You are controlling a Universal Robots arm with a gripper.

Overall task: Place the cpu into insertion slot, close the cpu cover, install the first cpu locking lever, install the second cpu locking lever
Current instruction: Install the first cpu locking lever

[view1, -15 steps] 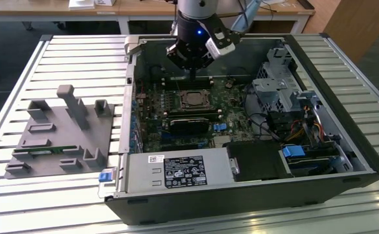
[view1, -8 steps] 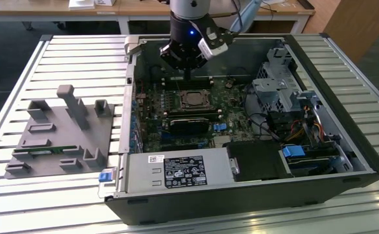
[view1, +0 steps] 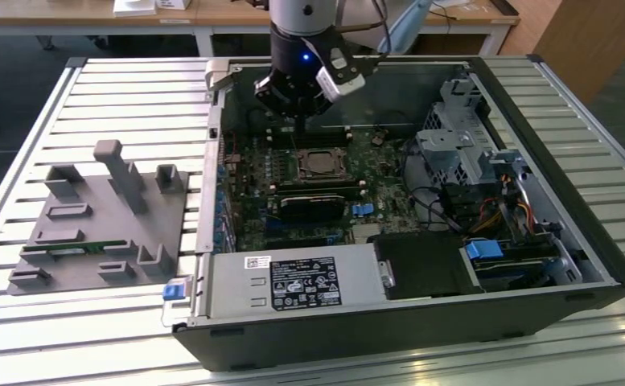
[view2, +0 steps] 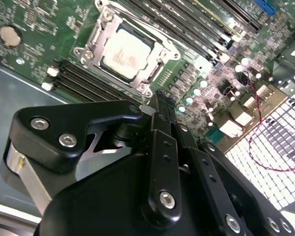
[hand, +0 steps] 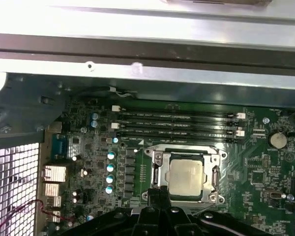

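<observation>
The cpu (view1: 314,163) (view2: 125,51) (hand: 187,178), a small square chip with a dull silver top, lies flat in the insertion slot (hand: 187,199) on the green motherboard. The cpu cover (view2: 95,46) (hand: 159,172), a silvery frame, lies down around the chip, whose top shows through its window. A thin metal lever stands up off the frame on the side toward my gripper; I cannot tell whether the other is hooked. My gripper (view1: 297,122) (view2: 162,96) (hand: 160,192) hovers a little above the board just beside the socket, toward the case's back wall. Its black fingers are shut together with nothing between them.
Long black memory slots (hand: 177,125) flank the socket, and a black rectangular module (view1: 314,203) sits on its other side. A power supply (view1: 290,283) and drive cage (view1: 462,141) fill the open case's sides. A grey fixture plate (view1: 97,217) lies at the exterior view's left.
</observation>
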